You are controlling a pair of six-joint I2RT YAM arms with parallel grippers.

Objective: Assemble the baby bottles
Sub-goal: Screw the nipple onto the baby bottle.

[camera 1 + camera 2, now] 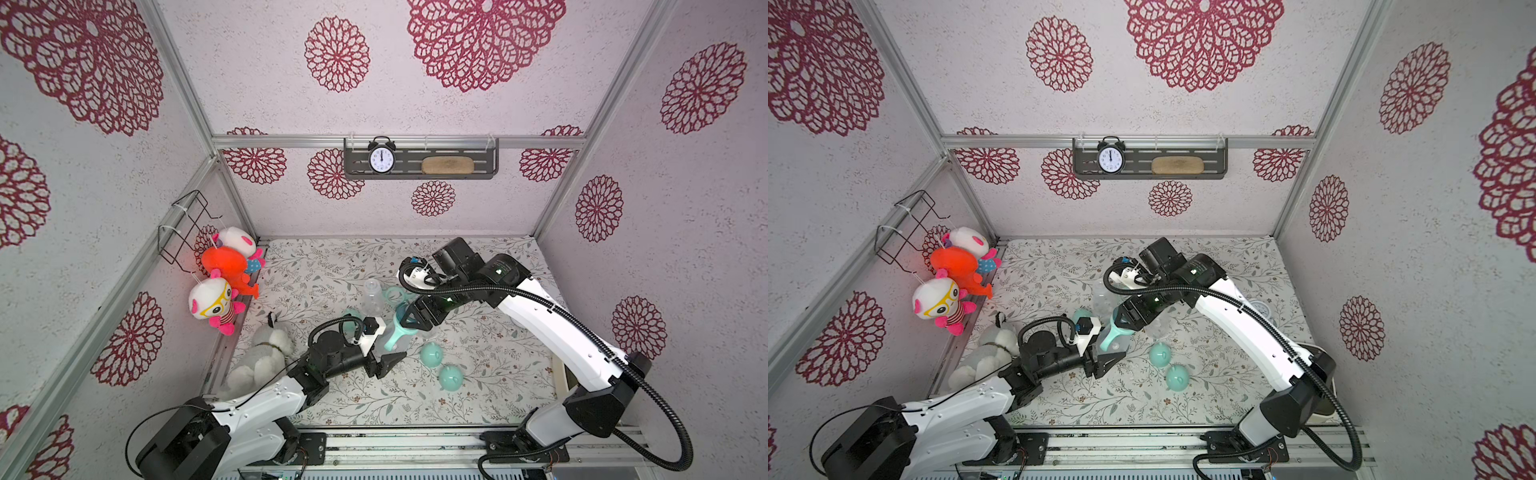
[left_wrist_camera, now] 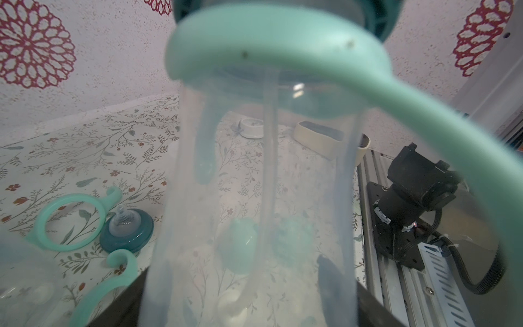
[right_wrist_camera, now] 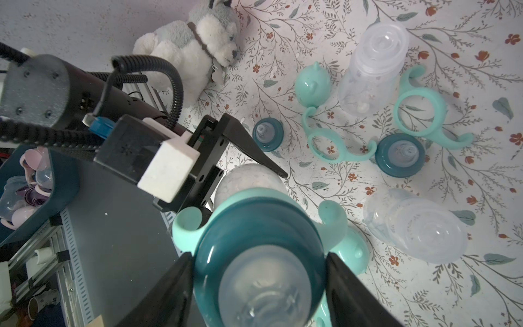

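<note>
One baby bottle point(image 1: 400, 345), clear with a mint handle ring point(image 2: 283, 48), is held upright over the middle of the mat. My left gripper point(image 1: 384, 359) is shut on its clear body point(image 2: 254, 184). My right gripper point(image 3: 259, 283) comes from above, and its fingers point(image 3: 169, 291) press both sides of the dark teal nipple collar point(image 3: 259, 249) on top. Loose parts lie behind: two clear bottles point(image 3: 373, 65) point(image 3: 416, 229), two mint rings point(image 3: 339, 141) point(image 3: 421, 116) and two collars point(image 3: 267, 133) point(image 3: 400, 154). Two mint caps point(image 1: 431, 354) point(image 1: 451, 377) sit in front.
A grey plush dog point(image 1: 266, 353) lies at the mat's left edge below hanging plush toys point(image 1: 224, 282). A small white clock point(image 1: 381, 158) stands on the back wall shelf. A white dish point(image 1: 1258, 309) and a cream tub point(image 2: 325, 141) sit at the right side.
</note>
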